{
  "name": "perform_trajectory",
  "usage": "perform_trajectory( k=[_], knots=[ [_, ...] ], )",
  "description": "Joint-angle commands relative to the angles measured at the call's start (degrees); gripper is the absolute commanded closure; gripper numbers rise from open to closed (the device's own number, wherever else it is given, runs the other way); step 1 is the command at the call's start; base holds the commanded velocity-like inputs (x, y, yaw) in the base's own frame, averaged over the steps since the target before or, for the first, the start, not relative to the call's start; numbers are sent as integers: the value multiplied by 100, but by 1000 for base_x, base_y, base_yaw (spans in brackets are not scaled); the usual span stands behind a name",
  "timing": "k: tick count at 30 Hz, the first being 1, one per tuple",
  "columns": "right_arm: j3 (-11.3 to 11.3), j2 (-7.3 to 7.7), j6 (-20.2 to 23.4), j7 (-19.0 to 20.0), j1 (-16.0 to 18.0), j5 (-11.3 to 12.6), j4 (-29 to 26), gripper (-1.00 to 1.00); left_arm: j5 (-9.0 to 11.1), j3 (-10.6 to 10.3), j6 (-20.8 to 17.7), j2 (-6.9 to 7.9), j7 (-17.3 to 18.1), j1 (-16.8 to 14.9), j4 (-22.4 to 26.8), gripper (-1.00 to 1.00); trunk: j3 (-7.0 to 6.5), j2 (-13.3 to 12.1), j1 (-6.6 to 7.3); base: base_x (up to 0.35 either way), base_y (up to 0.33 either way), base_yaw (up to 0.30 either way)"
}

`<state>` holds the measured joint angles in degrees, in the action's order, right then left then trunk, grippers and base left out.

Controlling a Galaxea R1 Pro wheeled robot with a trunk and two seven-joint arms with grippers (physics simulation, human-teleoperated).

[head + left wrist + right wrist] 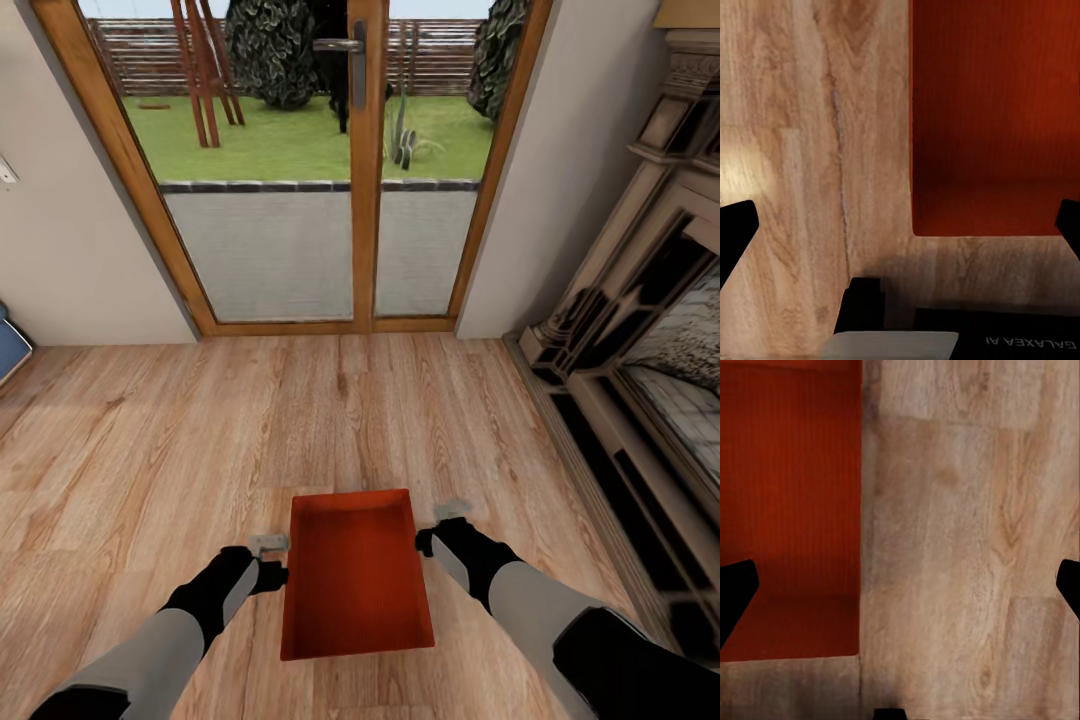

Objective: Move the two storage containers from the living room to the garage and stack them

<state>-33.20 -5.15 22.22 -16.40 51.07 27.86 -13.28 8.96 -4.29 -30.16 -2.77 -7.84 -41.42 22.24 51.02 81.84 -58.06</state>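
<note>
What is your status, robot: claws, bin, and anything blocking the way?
Left claw and right claw open, flanking the bin. One red bin between them, over the wood floor. Glass doors ahead, fireplace to the right.

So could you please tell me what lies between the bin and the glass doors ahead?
Only bare wood plank floor. The head view shows the bin between both grippers, with nothing else before the doors.
</note>
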Motion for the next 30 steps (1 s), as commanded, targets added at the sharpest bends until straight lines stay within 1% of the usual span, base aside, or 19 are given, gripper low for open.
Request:
perform_trajectory(
  k=[1,3,5,8,10,11,16,17,25,30],
  knots=[
    [-47,-6,159,-39,32,55,-4,-100,62,-43,-47,1,-65,-2,15,-100,4,2,0,0,0,0],
    [-41,-20,597,-39,95,127,9,-100,70,-40,-74,-8,-104,-5,23,-100,4,2,0,0,0,0],
    [-44,-25,811,-39,117,231,16,-100,75,-39,-77,-10,-117,-6,24,-100,4,2,0,0,0,0],
    [-45,-29,983,-39,146,339,30,-100,80,-37,-43,-8,-126,-6,25,-100,4,2,0,0,0,0],
    [-46,-43,1014,-39,158,375,101,-100,93,-37,81,-6,-128,-7,21,-100,4,2,0,0,0,0],
    [-44,-62,754,-39,165,404,385,-100,104,-30,225,-8,-130,-7,-7,-100,4,2,0,0,0,0],
    [-39,-76,249,-39,166,414,471,-100,106,-21,258,-7,-126,-7,-23,-100,4,2,0,0,0,0],
    [-43,-81,-32,-39,162,414,480,-100,100,-20,262,-5,-123,-7,-26,-100,4,2,0,0,0,0],
    [-42,-83,-433,-39,162,413,484,-100,97,-19,247,0,-122,-7,-25,-100,4,2,0,0,0,0],
    [-45,-83,-481,-39,161,413,484,-100,97,-19,241,4,-120,-7,3,-100,4,2,0,0,0,0]
  ],
)
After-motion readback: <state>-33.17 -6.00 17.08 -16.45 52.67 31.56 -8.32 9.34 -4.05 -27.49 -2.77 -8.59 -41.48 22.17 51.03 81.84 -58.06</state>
